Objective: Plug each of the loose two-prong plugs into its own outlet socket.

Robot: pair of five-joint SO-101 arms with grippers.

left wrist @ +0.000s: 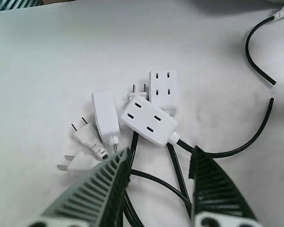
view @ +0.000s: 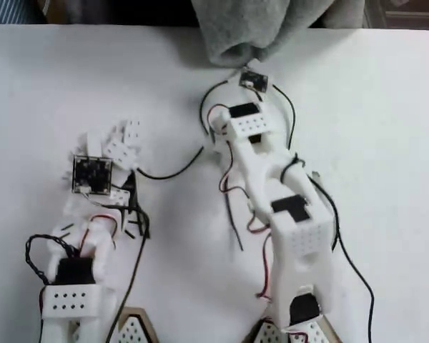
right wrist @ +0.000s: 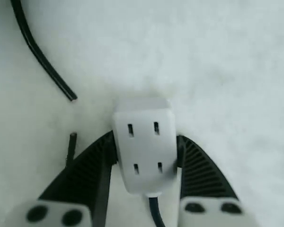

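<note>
The right gripper (right wrist: 146, 140) pinches a white socket block (right wrist: 144, 118), w/ its dark fingers (right wrist: 92, 165) pressed on both sides. The block has 2 pairs of slots facing up & a black cord coming out of the end by the gripper. It sits on the white table (right wrist: 217, 56). A cut cord end (right wrist: 42, 61) lies near it, not touching.

From above, the right arm (view: 286, 207) is stretched to the far middle of the table, close to a grey cloth (view: 243, 32) at the back edge.

The left gripper (left wrist: 161, 153) is spread wide & holds nothing. It hangs over a little heap (view: 121, 143) of white bits on the left part of the table.

- Just past its tips lies a second socket block (left wrist: 149, 122), tilted, slots up, w/ a long black cord (left wrist: 227, 151) running off from its end.
- A third socket block (left wrist: 163, 87) lies right up against it, further on.
- Beside them is a plain white block (left wrist: 106, 116) w/ no slots showing, maybe a socket turned over, hard to tell.
- A loose plug (left wrist: 87, 137) w/ 2 prongs lies next to that.
- Another plug (left wrist: 72, 163) is close to the gripper's light finger.
- A third plug (left wrist: 138, 92) pokes its prongs out btw the blocks.

All the slots I can see are open
</note>
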